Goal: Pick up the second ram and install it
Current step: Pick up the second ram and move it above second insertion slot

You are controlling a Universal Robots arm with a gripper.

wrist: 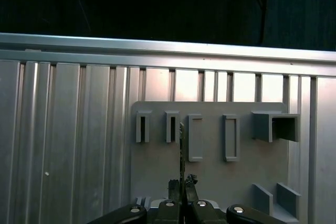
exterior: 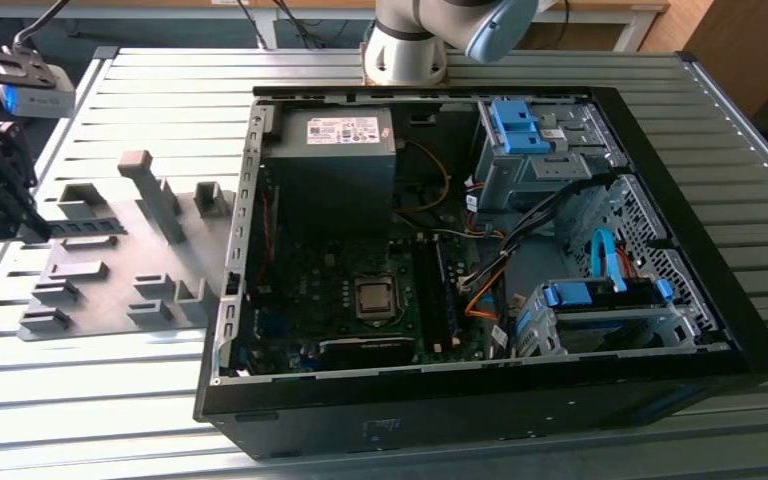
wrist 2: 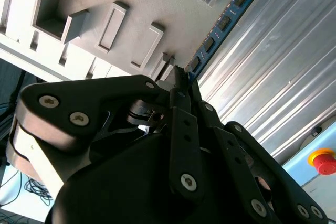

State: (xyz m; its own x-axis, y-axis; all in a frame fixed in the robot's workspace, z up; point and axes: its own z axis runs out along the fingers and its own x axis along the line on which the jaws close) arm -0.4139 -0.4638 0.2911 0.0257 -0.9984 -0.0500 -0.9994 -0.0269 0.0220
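Observation:
The second ram (wrist 2: 227, 20) is a thin blue-green stick with dark chips. My gripper (wrist 2: 178, 74) is shut on one end of it. In the first wrist view the ram (wrist: 181, 145) shows edge-on, sticking out from between the shut fingertips of the gripper (wrist: 181, 184). In the exterior view the gripper (exterior: 37, 232) is at the far left, over the grey fixture plate (exterior: 104, 290). There the ram (exterior: 91, 228) points toward the open computer case (exterior: 704, 300). I cannot tell whether the stick is clear of the plate.
The fixture plate carries several grey blocks and slotted holders (wrist: 195, 137), and a tall post (exterior: 157, 195). Inside the case are the power supply (exterior: 337, 135), the motherboard (exterior: 357, 290) and blue drive cages (exterior: 604, 300). A red stop button (wrist 2: 324, 161) sits beyond the ribbed metal table (wrist 2: 273, 66).

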